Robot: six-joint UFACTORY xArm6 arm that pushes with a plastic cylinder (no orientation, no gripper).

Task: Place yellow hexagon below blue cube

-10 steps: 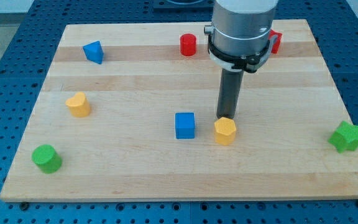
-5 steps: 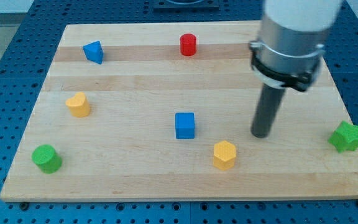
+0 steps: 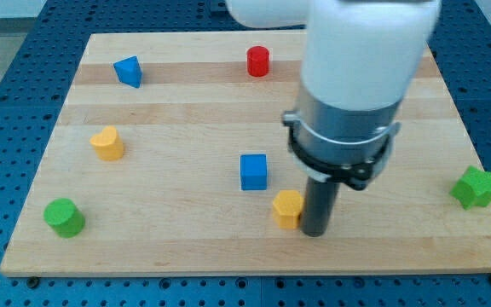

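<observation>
Rod's tip [image 3: 314,233] down on board [image 3: 228,247] near lower centre, pressed against right side of yellow hexagon [image 3: 286,209]; plain rod, holds nothing. Hexagon sits just below and right of blue cube [image 3: 253,171], small gap between. Green cylinder [image 3: 63,217] lower left. Green star [image 3: 473,188] right edge. Yellow block [image 3: 106,142] mid left. Blue triangular block [image 3: 128,70] upper left. Red cylinder [image 3: 257,61] top centre.
</observation>
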